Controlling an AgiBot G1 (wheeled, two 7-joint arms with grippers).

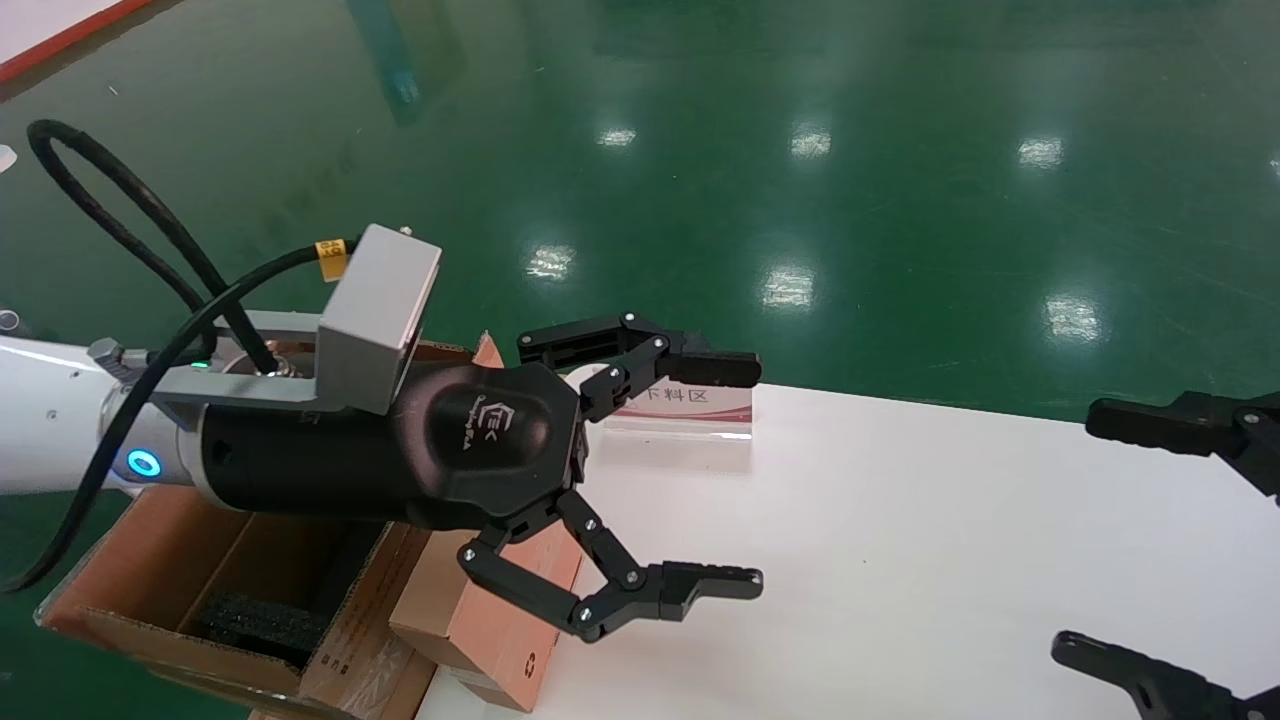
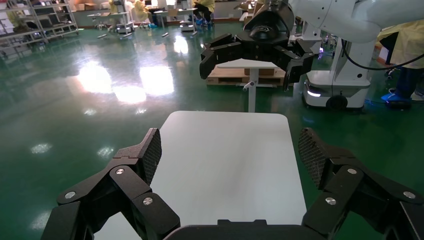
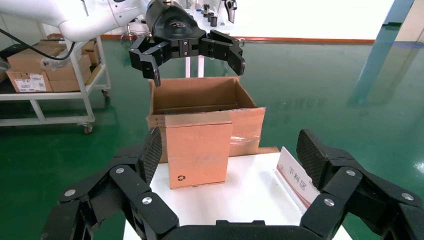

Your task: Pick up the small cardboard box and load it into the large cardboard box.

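The small cardboard box (image 1: 500, 620) stands upright at the left end of the white table (image 1: 900, 520), its recycling symbol low on the face; it also shows in the right wrist view (image 3: 199, 150). The large cardboard box (image 1: 150, 570) stands open just behind it off the table's end, with black foam inside; it also shows in the right wrist view (image 3: 200, 95). My left gripper (image 1: 752, 475) is open and empty, held above both boxes and pointing along the table. My right gripper (image 1: 1080, 530) is open and empty at the table's right end, facing the small box (image 3: 230, 147).
A small sign with red trim (image 1: 690, 405) stands at the table's far edge near the boxes. Glossy green floor surrounds the table. A trolley with cartons (image 3: 45, 75) stands farther off beyond the large box.
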